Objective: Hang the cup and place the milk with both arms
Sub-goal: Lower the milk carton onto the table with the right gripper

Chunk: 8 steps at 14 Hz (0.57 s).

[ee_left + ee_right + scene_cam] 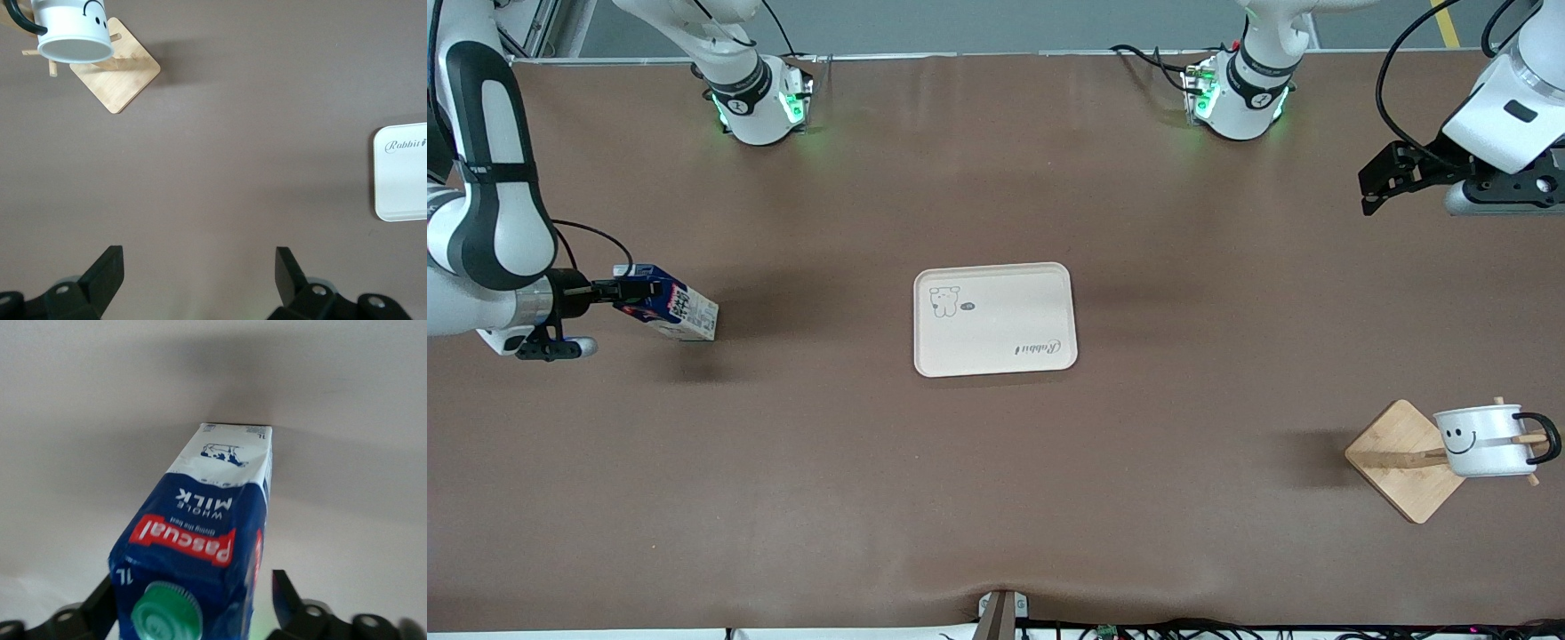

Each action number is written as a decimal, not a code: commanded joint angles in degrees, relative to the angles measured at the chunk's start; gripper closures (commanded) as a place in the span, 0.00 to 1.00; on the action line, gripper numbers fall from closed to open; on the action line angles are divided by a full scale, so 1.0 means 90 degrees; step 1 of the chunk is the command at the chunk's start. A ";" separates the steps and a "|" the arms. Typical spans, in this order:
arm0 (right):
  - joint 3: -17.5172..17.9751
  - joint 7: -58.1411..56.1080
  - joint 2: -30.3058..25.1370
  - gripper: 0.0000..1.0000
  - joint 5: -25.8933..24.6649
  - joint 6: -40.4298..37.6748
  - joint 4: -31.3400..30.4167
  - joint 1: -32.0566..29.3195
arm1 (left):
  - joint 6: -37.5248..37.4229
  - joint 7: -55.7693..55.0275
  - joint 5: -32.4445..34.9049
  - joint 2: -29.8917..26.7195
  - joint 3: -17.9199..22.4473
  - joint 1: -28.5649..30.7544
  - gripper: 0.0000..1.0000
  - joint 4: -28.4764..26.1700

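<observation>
High front camera, two wrist cameras

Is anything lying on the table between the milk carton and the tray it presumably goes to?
Nothing visible. Bare table lies between the milk, at the right gripper, and the tray, which holds nothing.

**Brown table under even light, grey floor at its edge**

A brown table (996,498) with a smooth matte top fills the front view. Soft shadows lie on it. Along its farther edge runs a strip of grey floor (996,22), crossed by a yellow line (1445,22). Black cables (1227,629) trail along the near edge.
</observation>
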 commanded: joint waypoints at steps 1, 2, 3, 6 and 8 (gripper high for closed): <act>0.0076 -0.0143 0.0050 0.00 0.0075 -0.0111 0.0136 -0.0057 | -0.0093 -0.0004 -0.0054 -0.0030 -0.0017 0.0041 0.00 0.0061; 0.0095 -0.0143 0.0041 0.00 0.0075 -0.0102 0.0136 -0.0048 | -0.0093 -0.0004 -0.0054 -0.0031 -0.0017 0.0041 0.00 0.0061; 0.0105 -0.0143 0.0041 0.00 0.0084 -0.0111 0.0146 -0.0048 | -0.0102 -0.0004 -0.0054 -0.0040 -0.0017 0.0041 0.00 0.0061; 0.0115 -0.0143 0.0031 0.00 0.0084 -0.0160 0.0234 0.0069 | -0.0122 0.0005 -0.0054 -0.0050 -0.0017 0.0041 0.00 0.0061; 0.0115 -0.0143 0.0041 0.00 0.0084 -0.0160 0.0234 0.0070 | -0.0161 0.0005 -0.0054 -0.0060 -0.0017 0.0041 0.00 0.0071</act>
